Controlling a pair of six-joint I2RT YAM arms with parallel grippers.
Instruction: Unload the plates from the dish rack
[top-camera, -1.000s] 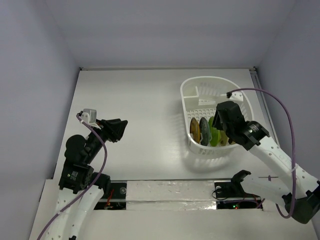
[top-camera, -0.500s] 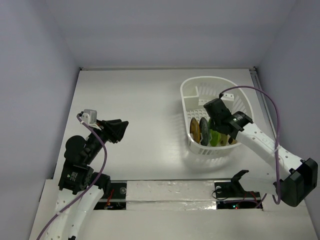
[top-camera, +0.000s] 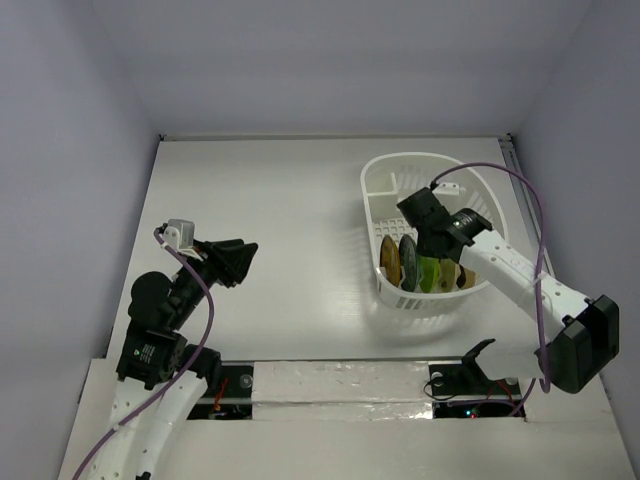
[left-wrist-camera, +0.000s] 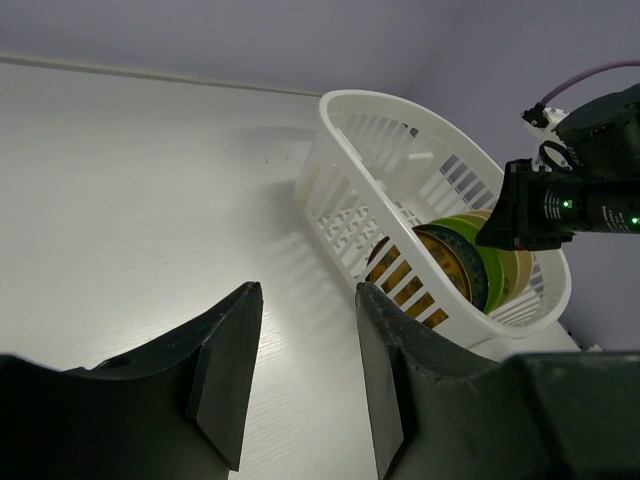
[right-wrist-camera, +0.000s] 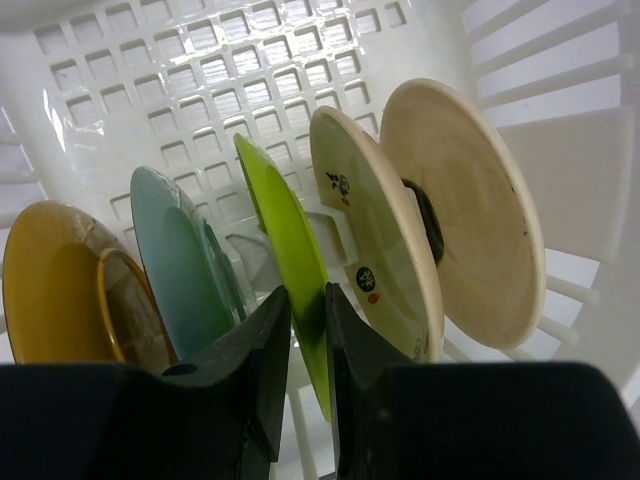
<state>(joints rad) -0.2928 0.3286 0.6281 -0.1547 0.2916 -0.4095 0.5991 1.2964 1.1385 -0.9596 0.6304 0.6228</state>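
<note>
The white dish rack (top-camera: 385, 165) stands at the table's right; it also shows in the left wrist view (left-wrist-camera: 345, 110) and the right wrist view (right-wrist-camera: 200, 60). Several plates stand on edge in its near end: golden-tan (right-wrist-camera: 50, 290), pale blue-grey (right-wrist-camera: 175, 260), lime green (right-wrist-camera: 285, 230), and two cream ones (right-wrist-camera: 365, 220) (right-wrist-camera: 470, 200). My right gripper (right-wrist-camera: 308, 300) reaches down into the rack (top-camera: 432, 238), its jaws shut on the rim of the lime green plate. My left gripper (top-camera: 240, 262) is open and empty over the left of the table (left-wrist-camera: 305, 300).
The rack's far half holds only a small white insert (top-camera: 408, 198). The right arm's purple cable (top-camera: 520, 190) arcs over the rack's right rim. White walls close the table at the back and on both sides.
My right gripper has moved left and farther into the rack, ending over the standing plates with its jaws on the lime green plate. The left arm has not moved.
</note>
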